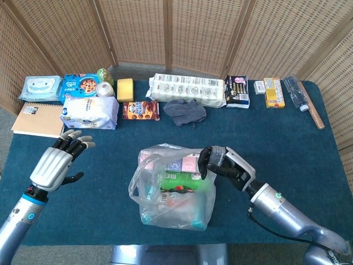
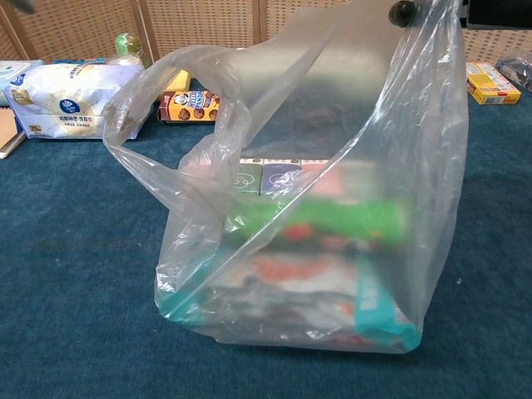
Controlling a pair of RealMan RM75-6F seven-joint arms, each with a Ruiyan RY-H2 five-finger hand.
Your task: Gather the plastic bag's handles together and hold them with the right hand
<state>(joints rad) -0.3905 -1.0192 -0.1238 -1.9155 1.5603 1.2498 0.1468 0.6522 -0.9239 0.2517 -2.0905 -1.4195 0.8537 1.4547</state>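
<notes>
Head view is showing the plastic bag (image 1: pixel 174 187) sitting at lower centre of the frame on the blue cloth-covered table (image 1: pixel 276 143), full of packets. The right hand (image 1: pixel 223 164) is pinching the bag's right handle and lifting it, so I judge one handle secured; the left handle (image 1: pixel 144 176) is sagging loose at the bag's left side, waiting to be gathered. The left hand (image 1: pixel 58 163) is hovering at lower left, well apart from the bag, fingers spread and holding nothing. Packaged goods are lining the upper edge before a wicker screen (image 1: pixel 165 33). Chest view is showing the bag (image 2: pixel 332 208) filling the frame, its right handle being pulled up out of the top edge, its left handle (image 2: pixel 158 108) drooping free at upper left.
</notes>
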